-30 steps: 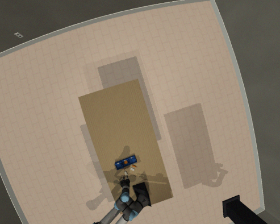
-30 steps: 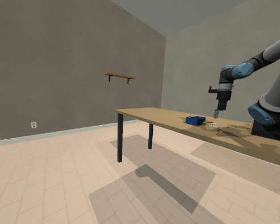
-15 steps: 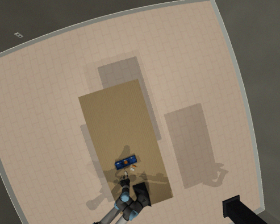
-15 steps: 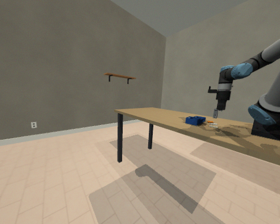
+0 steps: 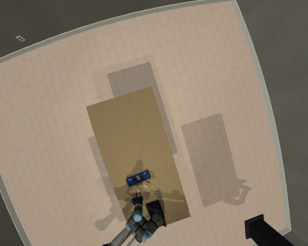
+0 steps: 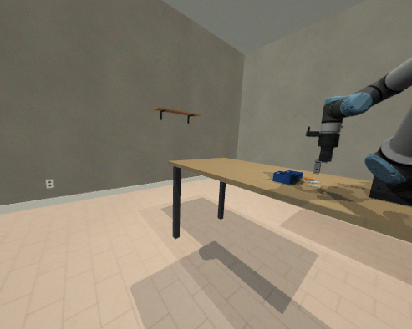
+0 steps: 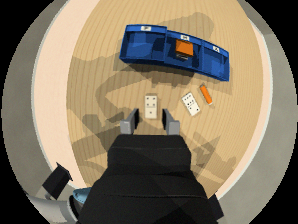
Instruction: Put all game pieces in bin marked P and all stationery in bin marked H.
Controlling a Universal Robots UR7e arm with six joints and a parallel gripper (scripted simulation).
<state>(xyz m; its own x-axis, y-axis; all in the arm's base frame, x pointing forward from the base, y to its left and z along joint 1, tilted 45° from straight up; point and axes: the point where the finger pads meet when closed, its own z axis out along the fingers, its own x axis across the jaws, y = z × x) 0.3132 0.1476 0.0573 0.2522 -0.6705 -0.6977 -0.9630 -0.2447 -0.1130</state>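
Three joined blue bins (image 7: pixel 172 51) stand on the wooden table; an orange block (image 7: pixel 184 48) lies inside the middle one. They also show in the overhead view (image 5: pixel 138 178) and the side view (image 6: pixel 287 176). A white domino (image 7: pixel 152 104) lies flat on the table, straight below and between my fingertips. A second white domino (image 7: pixel 190 104) and a small orange stick (image 7: pixel 206 95) lie to its right. My gripper (image 7: pixel 150 114) is open and empty, hovering well above the first domino, as the side view (image 6: pixel 317 167) shows. The bin letters are too small to read.
The robot base (image 5: pixel 155 212) stands on the table's near end behind the gripper. The table edge runs close on the left in the wrist view. A dark box (image 7: pixel 56 181) sits low at the left of the wrist view.
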